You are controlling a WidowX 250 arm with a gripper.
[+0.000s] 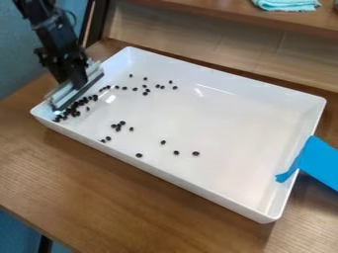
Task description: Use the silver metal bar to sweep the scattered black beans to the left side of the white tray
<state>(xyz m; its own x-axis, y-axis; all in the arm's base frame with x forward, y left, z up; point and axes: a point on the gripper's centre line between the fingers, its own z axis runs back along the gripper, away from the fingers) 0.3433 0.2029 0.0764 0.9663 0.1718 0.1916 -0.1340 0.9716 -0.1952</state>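
A plain blue wall [19, 69] stands behind the wood-grained counter [132, 197] at our left, beside a dark upright post [96, 22]. From the upper left the black arm comes down to its claw [77, 84], which is closed around a scraper [64, 95], a pale, long, straight-sided piece with a dark lower edge. We see it at the left end of the white tray [218, 108], slanting alongside the short wall there.

Just beside that dark edge, small, rounded black beans [75, 113] crowd together in an uneven band. To the right they thin out: a loose scatter toward the far side, a little clump toward the near side, and a few single ones near the middle. The tray is smooth and slightly glossy, a rectangle with rounded corners and a raised wall all round that fences the beans in.

Behind it, we have a wooden shelf [198, 11] carrying a soft, folded turquoise cloth [286, 4]. At the right, a flat strip of bright blue tape [321, 162] crosses the tray's wall, its ragged end inside and the rest sloping outside.
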